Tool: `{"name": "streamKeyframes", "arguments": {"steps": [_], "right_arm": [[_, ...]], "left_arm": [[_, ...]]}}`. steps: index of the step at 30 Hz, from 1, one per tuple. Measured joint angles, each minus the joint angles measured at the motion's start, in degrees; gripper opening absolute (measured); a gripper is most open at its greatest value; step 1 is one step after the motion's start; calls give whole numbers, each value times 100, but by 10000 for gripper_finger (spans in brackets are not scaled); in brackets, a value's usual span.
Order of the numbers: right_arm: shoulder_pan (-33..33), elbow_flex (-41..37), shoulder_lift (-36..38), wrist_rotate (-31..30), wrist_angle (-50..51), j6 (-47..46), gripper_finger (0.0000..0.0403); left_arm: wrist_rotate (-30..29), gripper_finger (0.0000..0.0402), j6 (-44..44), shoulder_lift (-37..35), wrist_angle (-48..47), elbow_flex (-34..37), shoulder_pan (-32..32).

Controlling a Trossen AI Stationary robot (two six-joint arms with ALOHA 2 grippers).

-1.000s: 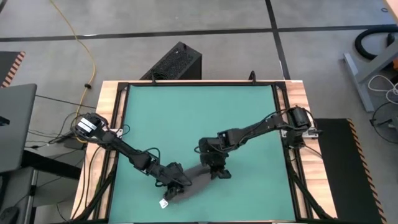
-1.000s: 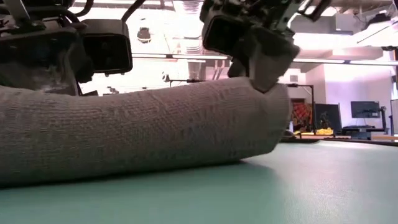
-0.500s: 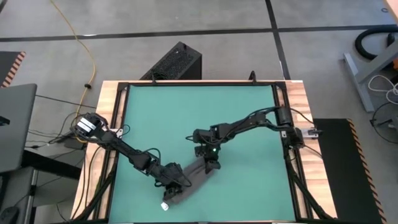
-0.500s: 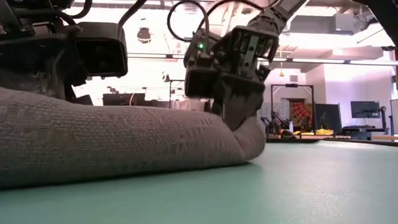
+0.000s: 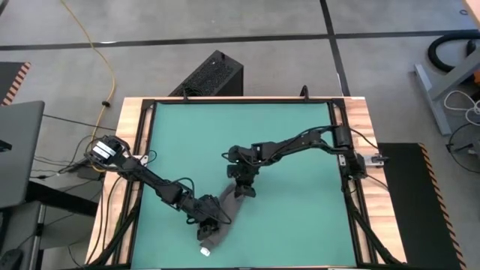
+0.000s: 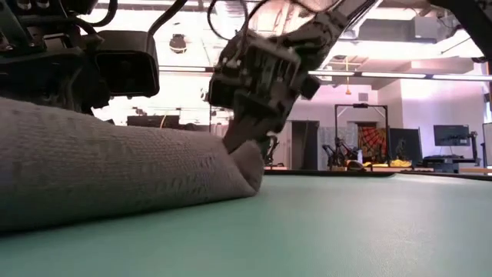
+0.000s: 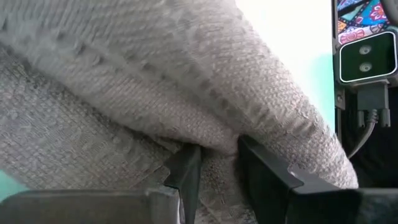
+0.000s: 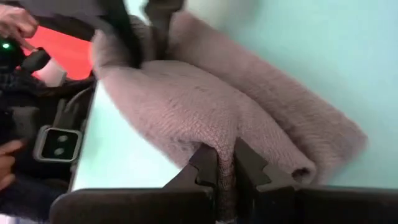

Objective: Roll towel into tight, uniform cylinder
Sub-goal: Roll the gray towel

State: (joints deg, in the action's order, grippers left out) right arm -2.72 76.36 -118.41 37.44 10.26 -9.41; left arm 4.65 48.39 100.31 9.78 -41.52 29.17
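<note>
1. Towel [image 5: 221,217], rolled grey cloth, lies on the green mat [image 5: 300,142] near the worktop's front edge.
2. Left gripper [image 5: 212,222] is clamped on its front part.
3. Right gripper [image 5: 241,187] pinches a fold at its far end.

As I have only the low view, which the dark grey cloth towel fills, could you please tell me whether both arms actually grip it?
Observer: Yes. The left gripper has its jaws pinching a fold of the dark grey cloth towel.
Operator: Thank you. And the right one?
Observer: The right gripper is shut on a fold near the roll's other end.
Operator: Where does the towel lie?
Observer: From above, by the green mat's bottom edge, small white tag lowest.
</note>
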Motion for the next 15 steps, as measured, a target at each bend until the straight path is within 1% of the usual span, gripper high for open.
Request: {"name": "streamKeyframes", "arguments": {"steps": [4,7,9,13,15], "right_arm": [[-20,240,-563,54,-107,-2,37],[-30,572,-916,60,112,2,37],[-26,739,-1020,7,321,18,37],[9,928,-1095,-363,680,15,37],[8,933,-1098,-431,714,-57,37]], "left_arm": [[57,109,37,0,11,0,-39],[76,109,126,-22,20,0,-39],[151,109,158,-103,-28,8,-39],[222,109,260,-587,-436,26,-37],[83,109,328,-931,-867,33,-31]]}}
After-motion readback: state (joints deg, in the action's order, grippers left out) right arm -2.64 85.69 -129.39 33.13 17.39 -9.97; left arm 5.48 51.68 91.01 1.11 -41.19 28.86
